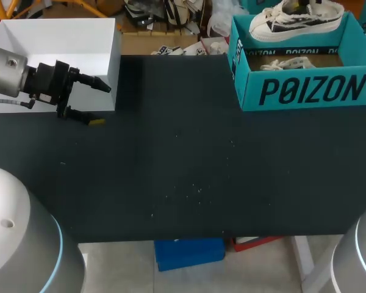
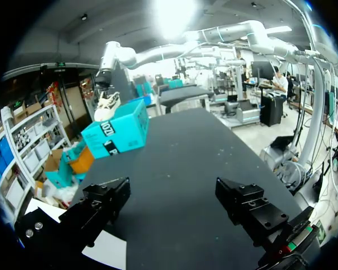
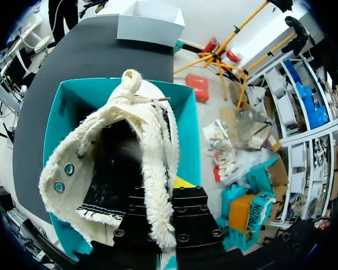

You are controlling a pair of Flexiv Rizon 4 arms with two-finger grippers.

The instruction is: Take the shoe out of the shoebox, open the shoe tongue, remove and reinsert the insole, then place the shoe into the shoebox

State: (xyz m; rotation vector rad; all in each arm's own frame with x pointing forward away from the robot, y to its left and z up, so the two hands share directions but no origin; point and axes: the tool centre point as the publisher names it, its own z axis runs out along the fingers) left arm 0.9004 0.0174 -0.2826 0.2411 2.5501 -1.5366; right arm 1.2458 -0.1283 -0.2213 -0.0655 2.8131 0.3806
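Right gripper point(image 3: 164, 188) clamped on the shoe point(image 3: 129, 140) above the shoebox point(image 1: 305, 91) (teal) — left gripper point(image 1: 100, 104) spread apart, holding nothing.

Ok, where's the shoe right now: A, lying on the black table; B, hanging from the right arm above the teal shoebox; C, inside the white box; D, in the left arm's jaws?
B: in the left wrist view the shoe hangs from the jaws of the right arm, clear above the teal shoebox.
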